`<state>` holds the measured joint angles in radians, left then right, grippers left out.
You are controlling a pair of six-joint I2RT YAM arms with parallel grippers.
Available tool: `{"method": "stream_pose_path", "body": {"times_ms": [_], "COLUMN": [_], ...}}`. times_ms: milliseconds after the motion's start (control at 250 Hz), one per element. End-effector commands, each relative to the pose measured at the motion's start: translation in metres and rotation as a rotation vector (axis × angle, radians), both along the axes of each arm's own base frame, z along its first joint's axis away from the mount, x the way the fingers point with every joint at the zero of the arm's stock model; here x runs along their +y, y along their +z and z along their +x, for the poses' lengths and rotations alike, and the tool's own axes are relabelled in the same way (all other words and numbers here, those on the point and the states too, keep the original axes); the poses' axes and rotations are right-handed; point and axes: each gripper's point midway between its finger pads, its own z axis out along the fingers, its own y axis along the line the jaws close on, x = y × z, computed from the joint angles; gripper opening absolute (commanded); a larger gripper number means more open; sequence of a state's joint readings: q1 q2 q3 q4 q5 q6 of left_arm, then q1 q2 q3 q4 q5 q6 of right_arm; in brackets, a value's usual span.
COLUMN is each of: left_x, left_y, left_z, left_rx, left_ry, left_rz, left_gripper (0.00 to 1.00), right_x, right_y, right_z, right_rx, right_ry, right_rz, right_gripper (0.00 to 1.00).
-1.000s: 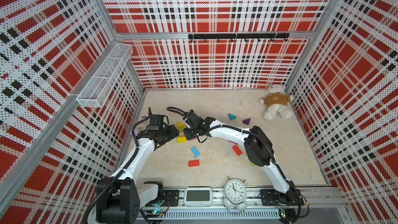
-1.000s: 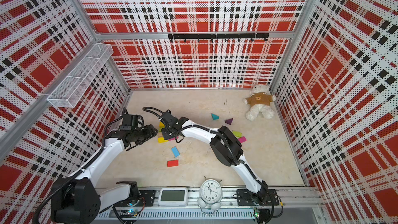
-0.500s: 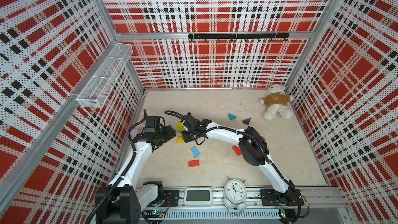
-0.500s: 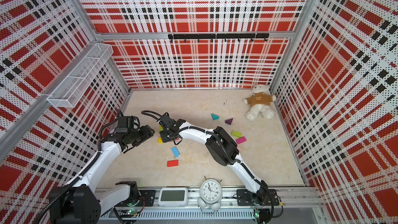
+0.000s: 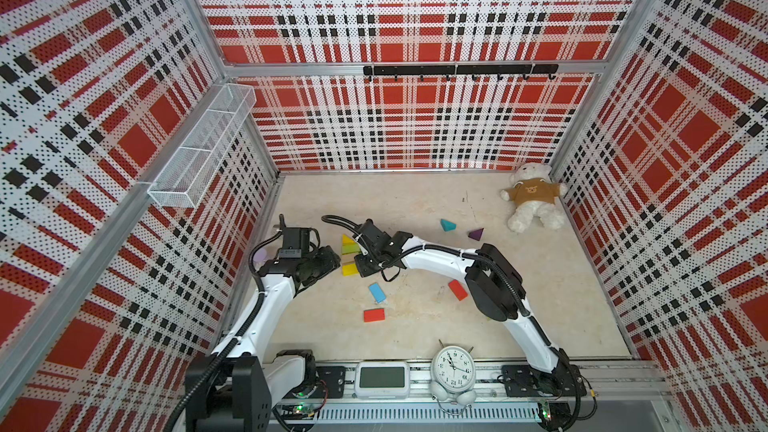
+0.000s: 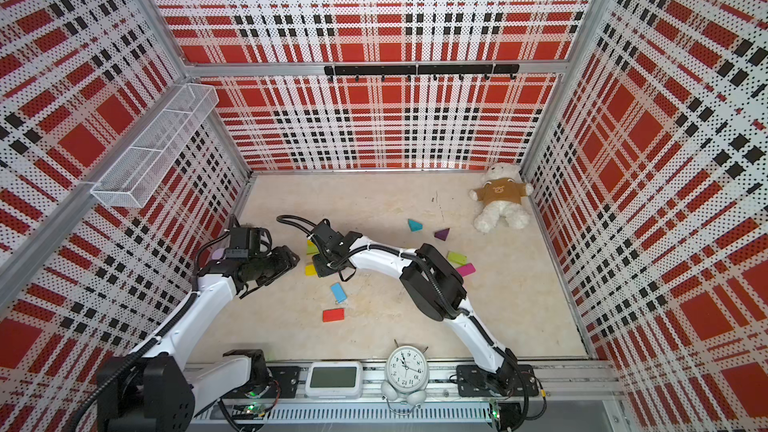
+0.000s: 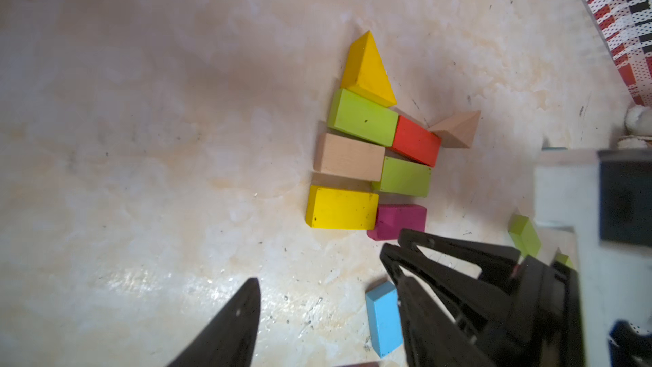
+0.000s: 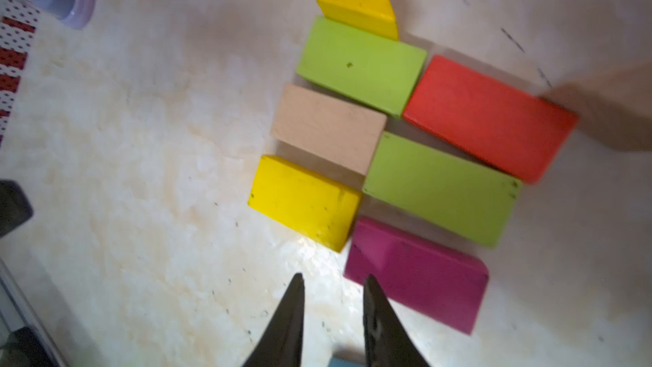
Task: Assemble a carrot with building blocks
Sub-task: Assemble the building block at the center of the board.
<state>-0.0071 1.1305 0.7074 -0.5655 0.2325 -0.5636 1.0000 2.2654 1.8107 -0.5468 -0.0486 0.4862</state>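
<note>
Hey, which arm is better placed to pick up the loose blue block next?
Right, probably. The right gripper hangs empty by the magenta block, with the blue block right beside it. The left gripper is also empty but sits farther away.

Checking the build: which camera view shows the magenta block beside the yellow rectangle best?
The right wrist view: the magenta block is large and nearly whole, though slightly blurred. In the left wrist view it is smaller, one corner covered by the right gripper. In both top views that gripper hides it.
</note>
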Motion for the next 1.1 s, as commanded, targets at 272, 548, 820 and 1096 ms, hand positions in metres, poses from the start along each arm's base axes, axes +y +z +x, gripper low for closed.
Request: {"method": "stream_pose_path", "body": {"times_ms": [272, 548, 820, 1096], "left_x": [-0.012, -0.001, 0.004, 0.005], "left_y": [-0.036, -0.047, -0.058, -0.063], "left_z": [0.014, 0.027, 0.033, 0.035], "left_rx": [0.047, 0.058, 0.076, 0.086], "left_ry": [0.005, 0.035, 0.047, 0.049], "left_rz": [-0.021, -0.005, 0.003, 0.001], "left_gripper": [0.41, 0.37, 0.36, 0.35], "right_x": [-0.027, -0.022, -0.018, -0.014], "right_y": [0.005, -0.008, -0.017, -0.021], "right_z": [-0.012, -0.007, -0.004, -0.002], "right_rx": [-0.024, -0.02, -0.009, -0.006], "right_ry": [-0.034, -0.037, -0.035, -0.031], "right_rz": [-0.01, -0.022, -0.039, -0.047], "right_gripper": [0.13, 0.12, 0.12, 0.13]}}
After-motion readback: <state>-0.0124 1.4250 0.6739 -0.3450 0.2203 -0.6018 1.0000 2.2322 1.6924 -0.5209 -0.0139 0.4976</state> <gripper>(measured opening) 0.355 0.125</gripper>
